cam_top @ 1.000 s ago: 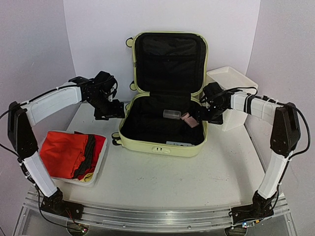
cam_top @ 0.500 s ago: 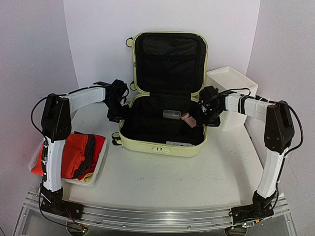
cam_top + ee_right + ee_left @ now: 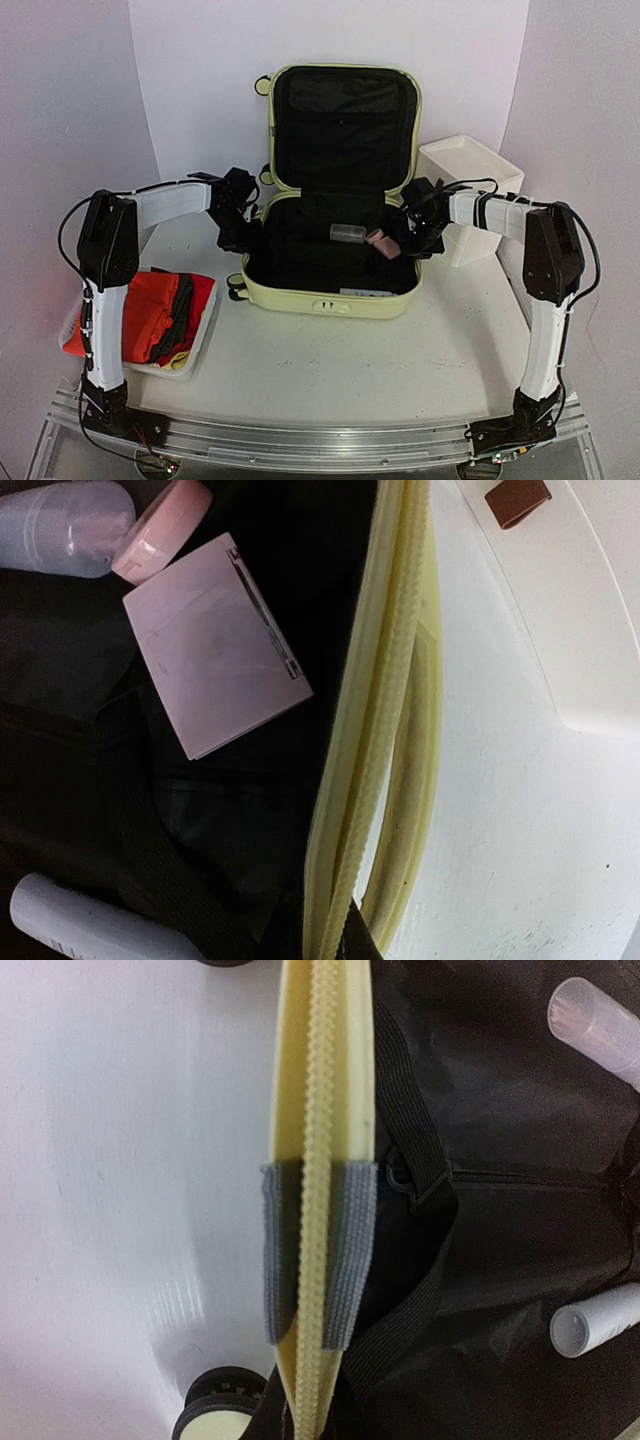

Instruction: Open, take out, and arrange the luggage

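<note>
The luggage [image 3: 330, 300] lies open in the middle of the table, its pale yellow-green lid upright and its black lining showing. My left gripper [image 3: 245, 236] is at its left rim; in the left wrist view the grey pads [image 3: 350, 1250] press both sides of the yellow zipper rim [image 3: 325, 1080], so the left gripper [image 3: 318, 1260] is shut on it. My right gripper [image 3: 418, 240] sits at the right rim. In the right wrist view the rim [image 3: 375, 740] runs down into the right gripper [image 3: 362, 942], of which only a dark finger tip shows.
Inside the luggage lie a clear bottle [image 3: 348, 233], a pink round case [image 3: 160, 530], a pale pink box [image 3: 215, 645] and a white tube [image 3: 90, 925]. A white basket [image 3: 205, 325] with red clothes stands front left. A white box [image 3: 470, 175] stands at the right.
Both grippers have gone from open to shut on the luggage's side rims. The left arm swung in toward the left rim; the right one shifted slightly inward.
</note>
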